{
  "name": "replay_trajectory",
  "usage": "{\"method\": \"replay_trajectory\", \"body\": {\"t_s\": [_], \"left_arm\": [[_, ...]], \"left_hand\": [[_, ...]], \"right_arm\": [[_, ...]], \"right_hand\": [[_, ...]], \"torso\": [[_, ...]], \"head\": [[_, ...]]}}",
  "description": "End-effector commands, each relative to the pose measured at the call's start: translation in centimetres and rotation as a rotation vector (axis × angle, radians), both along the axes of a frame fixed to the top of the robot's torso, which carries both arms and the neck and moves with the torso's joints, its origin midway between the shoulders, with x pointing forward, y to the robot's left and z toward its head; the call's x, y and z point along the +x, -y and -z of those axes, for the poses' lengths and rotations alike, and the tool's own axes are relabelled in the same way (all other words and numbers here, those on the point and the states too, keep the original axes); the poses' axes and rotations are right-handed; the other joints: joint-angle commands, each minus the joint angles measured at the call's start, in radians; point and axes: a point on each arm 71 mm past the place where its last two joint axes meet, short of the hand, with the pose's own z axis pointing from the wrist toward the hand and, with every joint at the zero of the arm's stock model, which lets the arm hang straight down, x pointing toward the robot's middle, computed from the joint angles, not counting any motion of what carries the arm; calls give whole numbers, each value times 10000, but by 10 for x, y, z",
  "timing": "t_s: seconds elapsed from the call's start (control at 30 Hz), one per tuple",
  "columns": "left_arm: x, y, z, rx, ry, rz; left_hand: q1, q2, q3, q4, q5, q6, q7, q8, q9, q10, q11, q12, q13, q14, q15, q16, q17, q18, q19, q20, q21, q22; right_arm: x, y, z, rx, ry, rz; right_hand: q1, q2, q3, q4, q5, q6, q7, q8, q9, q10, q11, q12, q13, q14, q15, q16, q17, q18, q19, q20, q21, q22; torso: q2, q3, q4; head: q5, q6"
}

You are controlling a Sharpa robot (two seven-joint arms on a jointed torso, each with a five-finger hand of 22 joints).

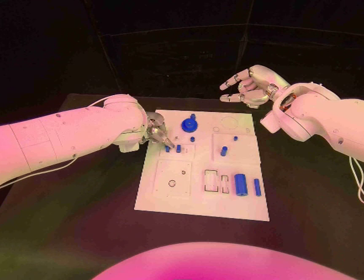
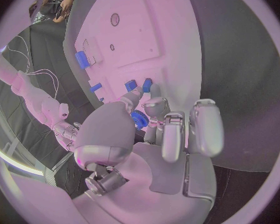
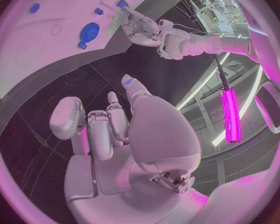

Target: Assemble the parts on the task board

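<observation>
The white task board [image 1: 175,198] lies in the middle of the black table. My left hand [image 1: 157,133] hovers at the board's left edge with its fingers pointing down. Its fingertips [image 2: 139,97] reach a short blue peg [image 1: 167,149], which stands beside a second peg [image 1: 178,148]. The first peg is not pinched. A blue gear [image 1: 189,125] sits just beyond, also seen as the gear [image 3: 88,31] from the right wrist. My right hand [image 1: 248,84] hangs raised past the board's far right corner, fingers spread and holding nothing.
More small blue pegs [image 1: 224,151] stand mid-board. A thick blue cylinder [image 1: 240,185] and a thin blue pin [image 1: 257,186] lie at the near right beside rectangular slots [image 1: 210,179]. A square plate with a hole [image 1: 172,178] takes the near left.
</observation>
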Motion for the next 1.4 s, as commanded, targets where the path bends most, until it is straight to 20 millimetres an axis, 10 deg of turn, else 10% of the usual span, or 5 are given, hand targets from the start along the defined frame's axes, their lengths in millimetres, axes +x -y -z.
{"method": "replay_trajectory", "body": {"t_s": [0.03, 0.53, 0.73, 0.9, 1.4], "left_arm": [[0, 0, 0, 58, -29, -19], [4, -5, -4, -474, 527, -479], [7, -5, -12, -2619, 1299, -1259], [9, -1, -20, -4457, 1865, -1318], [8, 21, -30, -5853, 4334, 1414]], "left_hand": [[-60, 63, -78, -1, -9, 70, -26, 62, 15, 30, -40, 62, 9, 1074, -66, 31, 2634, 36, 108, -73, 66, 7], [-443, -61, -748, 405, -40, 36, -22, 102, 50, -29, -38, -28, -163, 1074, -76, 31, 2634, 62, 71, -90, -36, -104], [-251, -197, -1791, 799, -23, -848, 267, -45, 33, -1628, 219, -1805, -2475, 851, 110, -416, 1797, 436, -663, 38, -1686, -1979], [490, 35, -2318, 1112, -8, -2185, 925, -348, -247, -3449, 843, -2676, -3117, -633, 672, -2536, -1509, 1049, -2887, 508, -5603, -5939], [4251, 16, -1181, -807, 31, -2387, 1466, -1692, -2176, -5235, 1541, -5247, -5844, -4041, 1271, -6034, -6518, 1255, -4199, 1096, -7361, -6935]], "right_arm": [[0, -1, -1, 16, 61, -121], [0, -1, -1, 20, 76, -110], [1, 0, -1, 28, 109, -83], [2, 1, -1, 24, 113, -27], [3, 1, -1, 28, 119, 19]], "right_hand": [[-26, 76, -42, 21, 45, 4, 5, 54, -15, -51, -43, -59, -11, 684, -65, -64, 801, 101, -29, -20, -32, -10], [-33, 76, -46, 25, 45, 3, 5, 56, -15, -52, -42, -59, -12, 685, -65, -65, 802, 101, -28, -20, -32, -7], [-70, 79, -63, 48, 43, -2, 6, 61, -16, -59, -40, -66, -21, 684, -65, -68, 798, 105, -37, -20, -44, -32], [-130, 98, -84, 92, 47, -12, 8, 64, -18, -62, -37, -70, -28, 682, -63, -74, 788, 107, -44, -19, -55, -51], [-163, 118, -92, 121, 58, -21, 9, 66, -19, -63, -37, -70, -30, 677, -62, -85, 768, 113, -57, -18, -70, -84]], "torso": [[-1, 3, 0], [-2, -12, 0], [-5, -11, 14], [-6, 13, 10], [1, -2, -4]], "head": [[-2, -2], [-41, 10], [-71, 49], [-69, 57], [-216, 235]]}}
